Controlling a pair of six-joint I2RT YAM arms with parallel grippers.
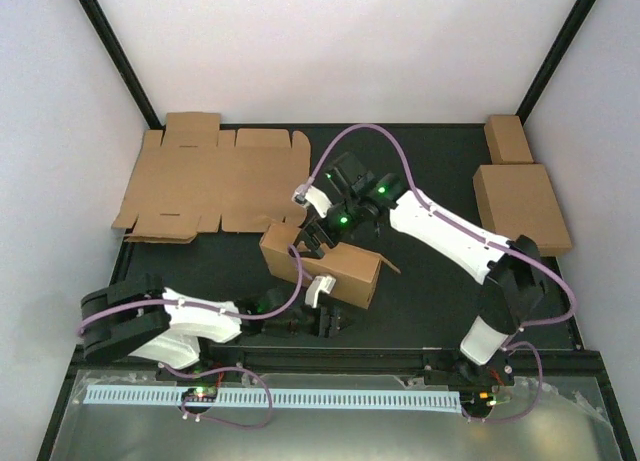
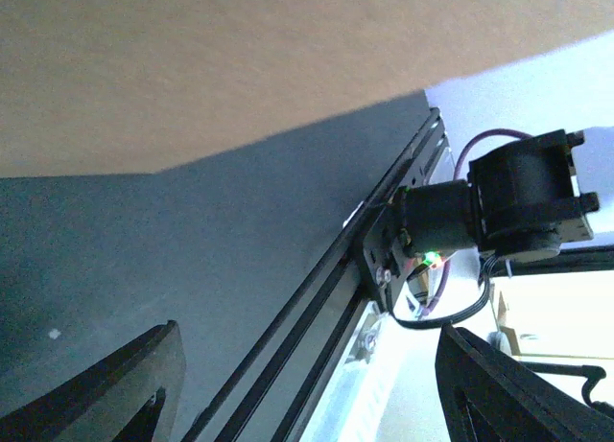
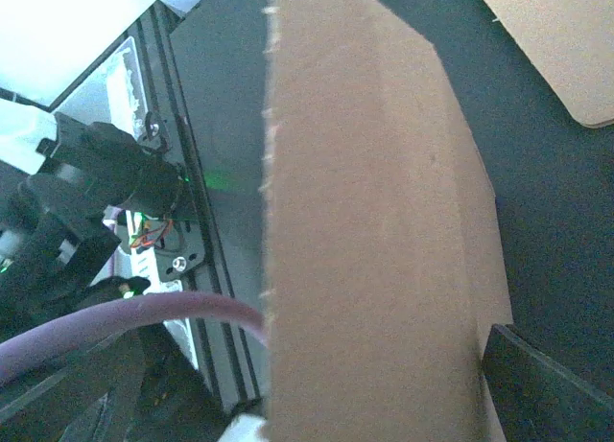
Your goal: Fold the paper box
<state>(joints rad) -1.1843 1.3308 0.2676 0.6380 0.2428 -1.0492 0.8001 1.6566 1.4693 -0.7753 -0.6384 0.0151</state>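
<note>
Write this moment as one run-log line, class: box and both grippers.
brown cardboard paper box: partly folded | left gripper: open, at its near side | right gripper: open, above its closed top

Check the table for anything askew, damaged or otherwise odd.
The half-folded brown cardboard paper box sits skewed in the middle of the black table, its top closed and one flap sticking out loose at its right end. The flat brown cardboard sheet at the far left is a single unfolded box. No spill or tear shows.
</note>
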